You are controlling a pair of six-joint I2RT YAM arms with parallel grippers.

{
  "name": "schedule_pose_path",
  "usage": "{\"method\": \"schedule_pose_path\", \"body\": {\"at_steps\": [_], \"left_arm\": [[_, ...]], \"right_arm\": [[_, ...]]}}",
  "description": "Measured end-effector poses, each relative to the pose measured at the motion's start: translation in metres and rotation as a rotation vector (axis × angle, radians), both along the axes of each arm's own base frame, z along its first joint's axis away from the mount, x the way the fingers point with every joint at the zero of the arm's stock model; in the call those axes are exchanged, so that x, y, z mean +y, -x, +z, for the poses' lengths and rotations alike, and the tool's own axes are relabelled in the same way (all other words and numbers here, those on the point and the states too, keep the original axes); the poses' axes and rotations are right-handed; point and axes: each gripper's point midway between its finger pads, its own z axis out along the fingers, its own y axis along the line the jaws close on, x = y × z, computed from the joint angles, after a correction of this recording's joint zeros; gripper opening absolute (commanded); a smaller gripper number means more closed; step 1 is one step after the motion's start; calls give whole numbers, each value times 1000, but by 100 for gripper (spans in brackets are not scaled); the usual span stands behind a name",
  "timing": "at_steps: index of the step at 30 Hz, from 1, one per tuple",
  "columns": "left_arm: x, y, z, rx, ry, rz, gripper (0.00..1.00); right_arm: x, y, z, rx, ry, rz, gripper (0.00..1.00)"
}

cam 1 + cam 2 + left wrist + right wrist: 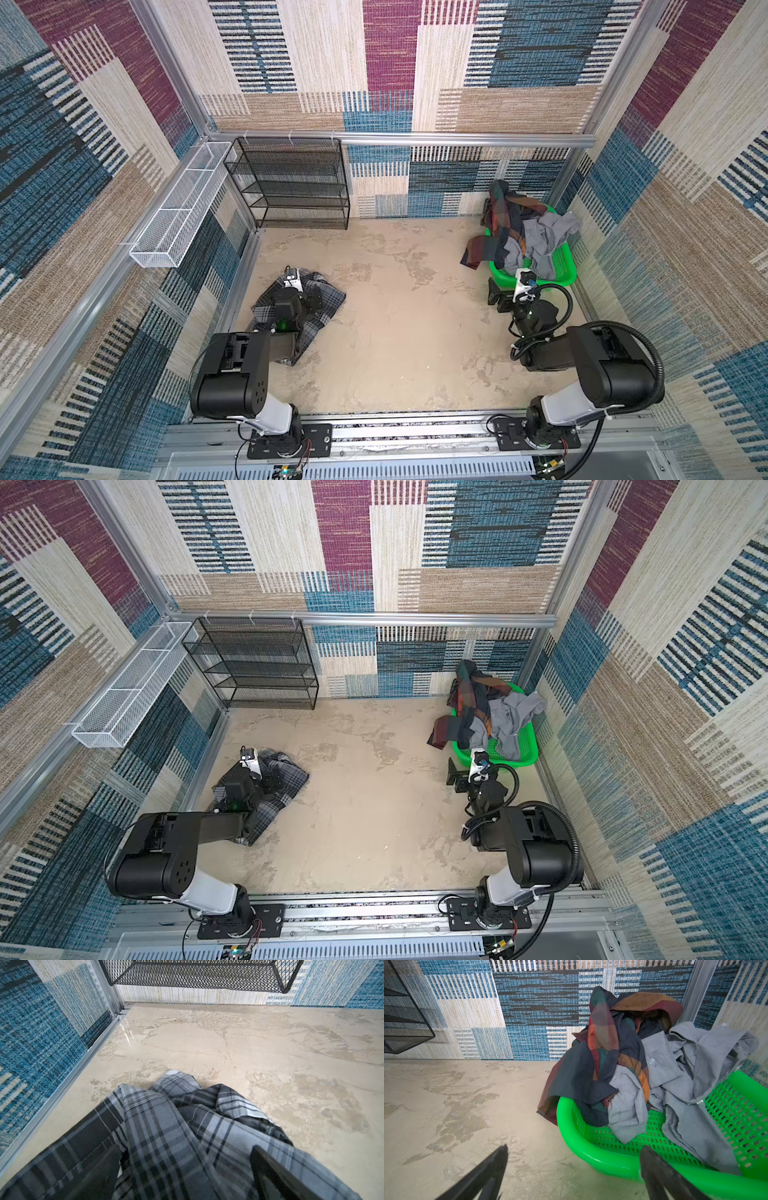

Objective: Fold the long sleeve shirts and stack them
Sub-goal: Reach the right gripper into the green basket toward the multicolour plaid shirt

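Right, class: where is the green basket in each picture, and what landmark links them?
In a top view: green basket at right, near the back corner.
In a top view: green basket, same place.
Left wrist: not in it.
Right wrist: green basket ahead of the right gripper, plaid shirt draped over its rim.
Shared landmark: black mesh rack, in every view.

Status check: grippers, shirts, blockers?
Left gripper open over crumpled grey plaid shirt. Right gripper open, facing green basket. Multicolour plaid shirt heaped in it, mixed with plain grey garment. Nothing folded.
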Motion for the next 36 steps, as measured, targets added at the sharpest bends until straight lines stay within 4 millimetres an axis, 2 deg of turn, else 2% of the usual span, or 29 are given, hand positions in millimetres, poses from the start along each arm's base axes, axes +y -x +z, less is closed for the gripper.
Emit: {"method": "schedule_pose_path", "body": {"at_steps": [28,29,31,34,36], "left_arm": [[1,2,0,0,-2,4,100],[2,4,1,-2,-3,14,100],[5,9,6,-22,-7,29,100],[0,18,15,-48,-18,27,100],[-9,18,38,-86,-23,2,100]], "right_arm": [[0,-1,2,2,0,0,100],[0,-3,7,5,0,-2,100],[0,-14,32,-27,1,-10,100],[1,-13,85,-118,-27,-16,100],[2,-3,121,-184,-96,-8,100]]}}
